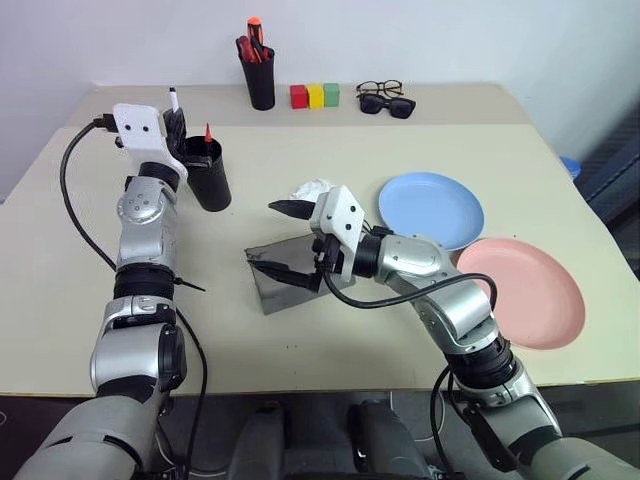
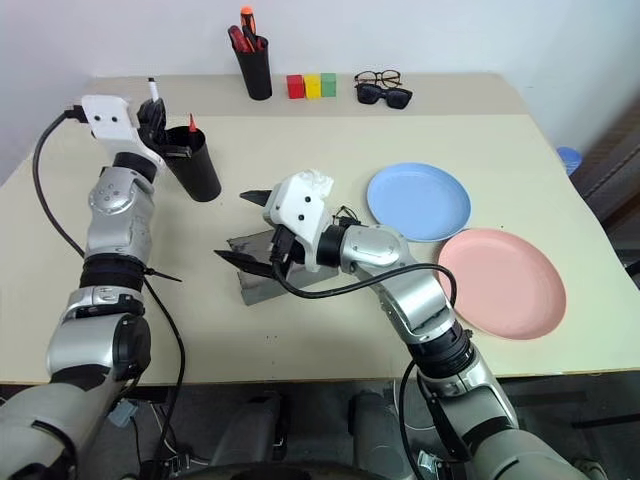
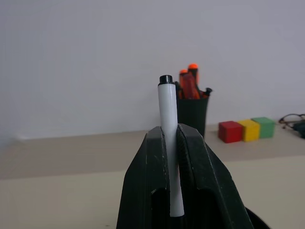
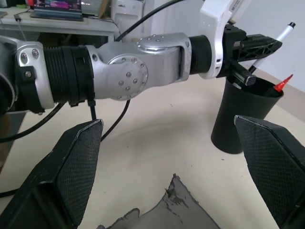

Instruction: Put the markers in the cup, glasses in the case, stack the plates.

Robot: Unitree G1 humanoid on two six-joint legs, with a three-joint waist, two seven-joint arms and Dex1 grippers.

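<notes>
My left gripper (image 1: 175, 125) is shut on the white marker (image 3: 167, 124), black cap up, just above the rim of the black cup (image 1: 207, 175) at the table's left. The red marker's tip (image 1: 208, 132) sticks out of that cup. Over the grey case (image 1: 285, 278) in the middle of the table hovers my right gripper (image 1: 280, 238), open and pointing left with nothing between its fingers. The wire-framed glasses (image 1: 379, 88) lie at the back of the table. The blue plate (image 1: 432, 208) and the pink plate (image 1: 525, 290) lie side by side on the right.
Dark sunglasses (image 1: 387, 104) lie right in front of the glasses. A narrow black pen holder (image 1: 260, 78) with red and orange pens and three coloured blocks (image 1: 315, 96) stand along the back. A crumpled white cloth (image 1: 310, 189) lies behind the case.
</notes>
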